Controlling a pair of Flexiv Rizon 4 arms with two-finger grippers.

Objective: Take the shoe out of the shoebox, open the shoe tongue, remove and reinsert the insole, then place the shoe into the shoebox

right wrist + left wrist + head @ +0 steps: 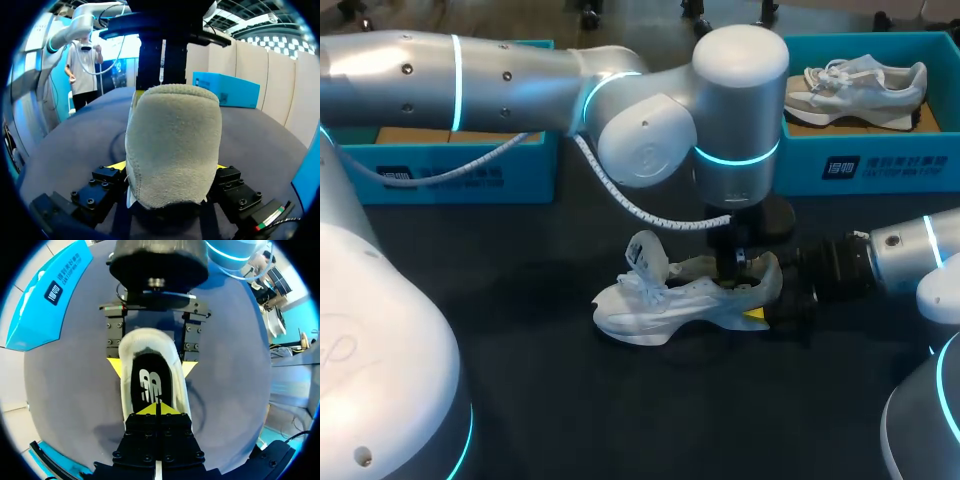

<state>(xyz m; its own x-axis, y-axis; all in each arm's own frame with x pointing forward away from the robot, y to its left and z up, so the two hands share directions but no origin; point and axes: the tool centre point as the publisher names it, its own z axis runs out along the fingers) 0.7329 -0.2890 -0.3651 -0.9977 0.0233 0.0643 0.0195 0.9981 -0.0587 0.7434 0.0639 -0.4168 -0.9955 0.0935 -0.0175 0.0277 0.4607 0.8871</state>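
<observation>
A white shoe (660,305) lies on the dark table, toe to the left, its tongue (646,255) pulled up. My right gripper (767,306) comes in from the right and is shut on the shoe's heel (172,145), one finger on each side. My left arm reaches across from the left, and its gripper (728,268) points straight down into the shoe's opening. In the left wrist view that gripper (156,408) is shut, its yellow tips together over the black insole (149,377), which lies flat inside the shoe. Whether the tips touch the insole I cannot tell.
A blue shoebox (880,160) at the back right holds a second, grey-white shoe (860,88). Another blue box (450,172) stands at the back left, partly behind my left arm. Bare dark table lies in front of the shoe.
</observation>
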